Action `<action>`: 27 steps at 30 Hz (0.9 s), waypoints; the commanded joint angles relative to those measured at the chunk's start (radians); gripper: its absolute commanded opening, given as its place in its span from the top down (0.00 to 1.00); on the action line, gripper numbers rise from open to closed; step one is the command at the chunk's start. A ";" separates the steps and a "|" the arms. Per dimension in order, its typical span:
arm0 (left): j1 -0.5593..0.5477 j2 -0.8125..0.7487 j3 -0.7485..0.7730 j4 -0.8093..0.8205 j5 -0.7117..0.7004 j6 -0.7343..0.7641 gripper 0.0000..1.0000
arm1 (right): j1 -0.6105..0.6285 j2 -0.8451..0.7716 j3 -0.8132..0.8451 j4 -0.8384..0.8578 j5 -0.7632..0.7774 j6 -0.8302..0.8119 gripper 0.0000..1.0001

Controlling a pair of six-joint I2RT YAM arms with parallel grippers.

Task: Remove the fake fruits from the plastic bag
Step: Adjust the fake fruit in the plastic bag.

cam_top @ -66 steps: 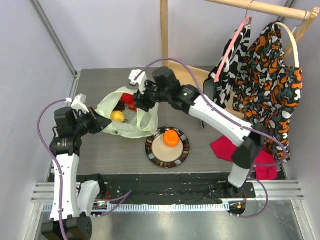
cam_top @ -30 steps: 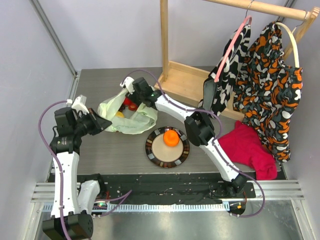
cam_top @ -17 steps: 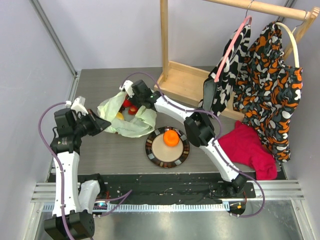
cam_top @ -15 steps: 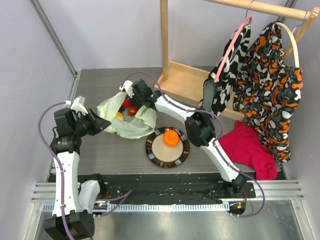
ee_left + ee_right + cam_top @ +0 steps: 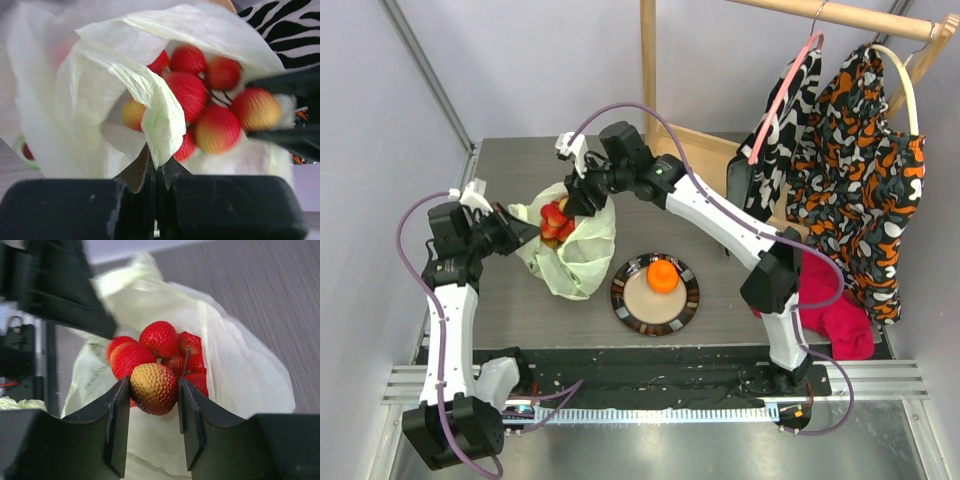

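The pale green plastic bag (image 5: 575, 255) hangs lifted off the table at left centre. My left gripper (image 5: 525, 229) is shut on a fold of the bag's edge (image 5: 159, 127). My right gripper (image 5: 567, 203) is shut on a bunch of small red berries (image 5: 154, 387), pinching a red-and-yellow one, with the rest of the bunch (image 5: 556, 221) still in the bag's mouth. The same bunch shows in the left wrist view (image 5: 200, 107). An orange (image 5: 662, 273) lies on the round dark-rimmed plate (image 5: 683, 310). Other fruits are hidden in the bag.
A wooden clothes rack (image 5: 680, 150) with patterned garments (image 5: 850, 150) stands at the back right. A red cloth (image 5: 835, 315) lies at the right, by the right arm's base. Grey walls close the left and back sides.
My right gripper has closed on the berry bunch in the bag's mouth. The bag has been pulled up and now hangs narrower; my left gripper moved slightly sideways with its edge.
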 commanded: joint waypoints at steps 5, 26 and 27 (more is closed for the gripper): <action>0.003 0.058 0.130 0.121 0.004 -0.034 0.96 | 0.026 -0.053 -0.015 0.021 -0.076 0.005 0.89; 0.007 -0.145 -0.095 -0.123 -0.069 -0.071 0.99 | 0.069 -0.344 -0.505 -0.073 0.059 -0.198 0.23; 0.007 -0.145 -0.111 -0.120 -0.075 -0.077 0.99 | 0.072 -0.363 -0.514 -0.062 0.061 -0.192 0.24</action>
